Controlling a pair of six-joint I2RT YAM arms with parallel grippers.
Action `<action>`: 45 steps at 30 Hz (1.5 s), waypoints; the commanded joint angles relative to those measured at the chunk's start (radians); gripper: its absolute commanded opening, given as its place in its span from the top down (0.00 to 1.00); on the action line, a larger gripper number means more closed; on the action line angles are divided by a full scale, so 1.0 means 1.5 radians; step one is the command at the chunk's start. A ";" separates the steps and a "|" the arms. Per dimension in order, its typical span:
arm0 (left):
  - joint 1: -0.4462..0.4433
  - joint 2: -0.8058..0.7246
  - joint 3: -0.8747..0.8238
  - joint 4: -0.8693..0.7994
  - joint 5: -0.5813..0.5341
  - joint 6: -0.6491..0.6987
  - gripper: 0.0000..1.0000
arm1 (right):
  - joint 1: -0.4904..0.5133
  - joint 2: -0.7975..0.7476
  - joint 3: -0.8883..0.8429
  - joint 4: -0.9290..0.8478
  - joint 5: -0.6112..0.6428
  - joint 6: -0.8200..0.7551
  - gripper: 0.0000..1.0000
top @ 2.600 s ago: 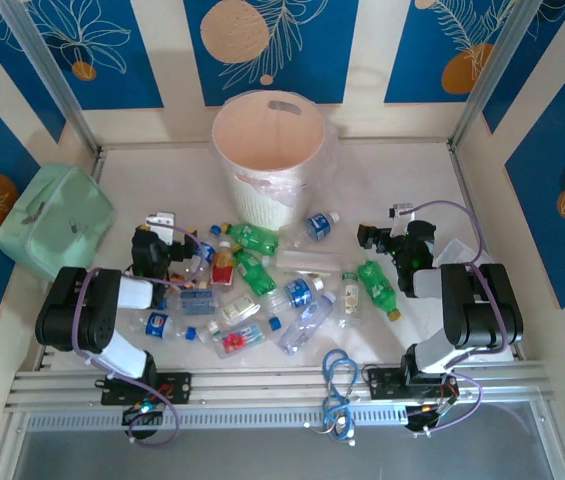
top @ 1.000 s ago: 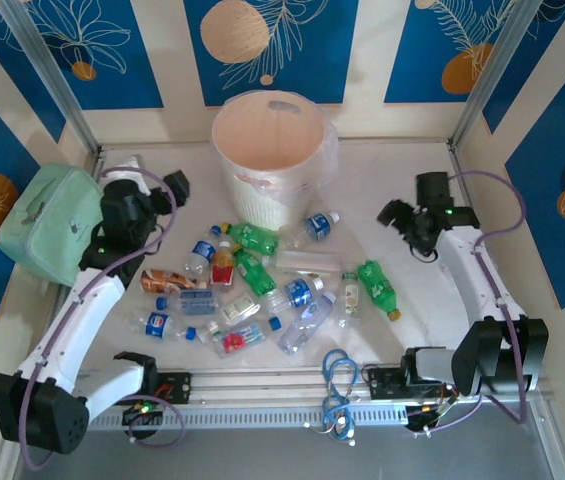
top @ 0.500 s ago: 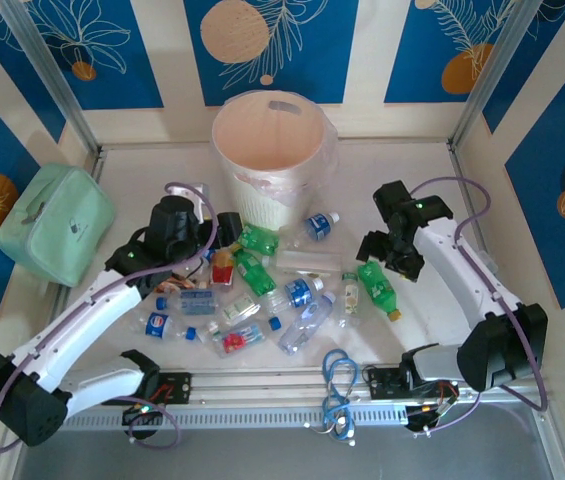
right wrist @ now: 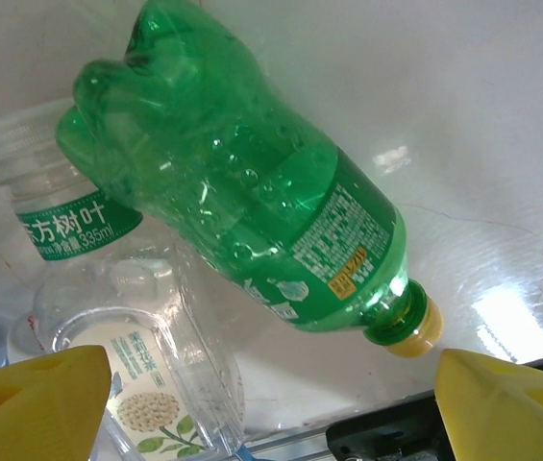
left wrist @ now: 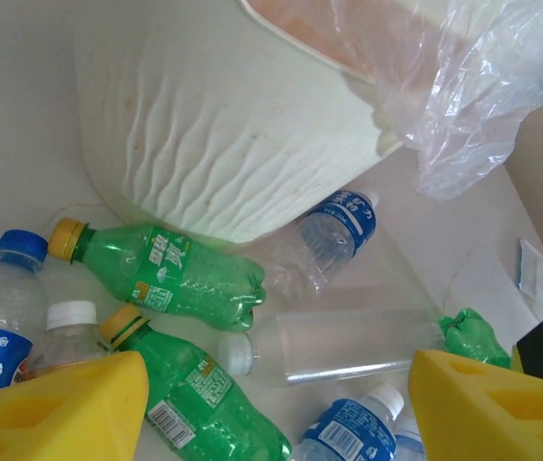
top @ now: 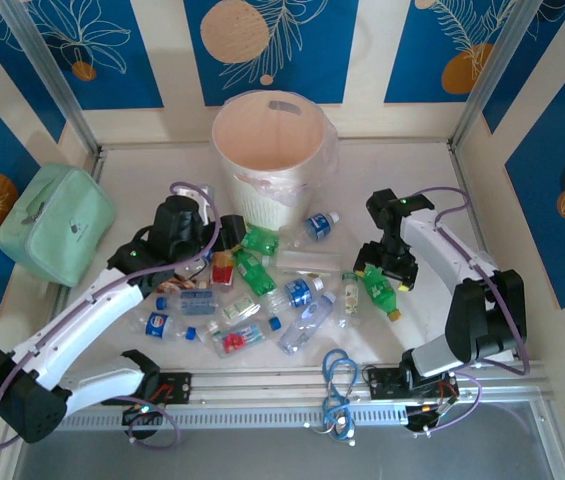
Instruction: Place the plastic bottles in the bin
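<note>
On the white desk (top: 432,190), small plastic bottles (top: 297,293) lay scattered between the arms. The left hand (left wrist: 276,384) was spread wide over green ones. The right hand (right wrist: 276,384), even wider and gripping nothing, faced a green yellow-capped bottle (right wrist: 242,192) beside a label (right wrist: 64,226) reading "335ml". Beyond them stood the tall cream-white round bin (top: 267,150), before blue leaf-patterned wall panels (top: 312,60).

One bin (top: 260,198), fifteen-odd bottles (top: 298,293) (three green)

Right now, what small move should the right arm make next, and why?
Probably lower the right gripper and close on the green bottle. Its jaws stand open, and the bottle lies on the table just ahead of the yellow fingers, not yet between them.
</note>
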 commanded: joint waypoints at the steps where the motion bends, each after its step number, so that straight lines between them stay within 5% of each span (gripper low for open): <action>1: -0.007 -0.019 0.008 -0.017 0.008 -0.014 0.29 | -0.015 0.015 -0.014 0.011 -0.033 -0.020 0.10; 27: -0.008 -0.029 -0.013 -0.052 -0.040 -0.077 0.31 | -0.060 0.091 -0.069 0.085 -0.052 0.005 0.07; 45: -0.007 -0.019 -0.013 -0.046 -0.024 -0.087 0.31 | -0.104 0.114 -0.111 0.141 -0.051 0.005 0.21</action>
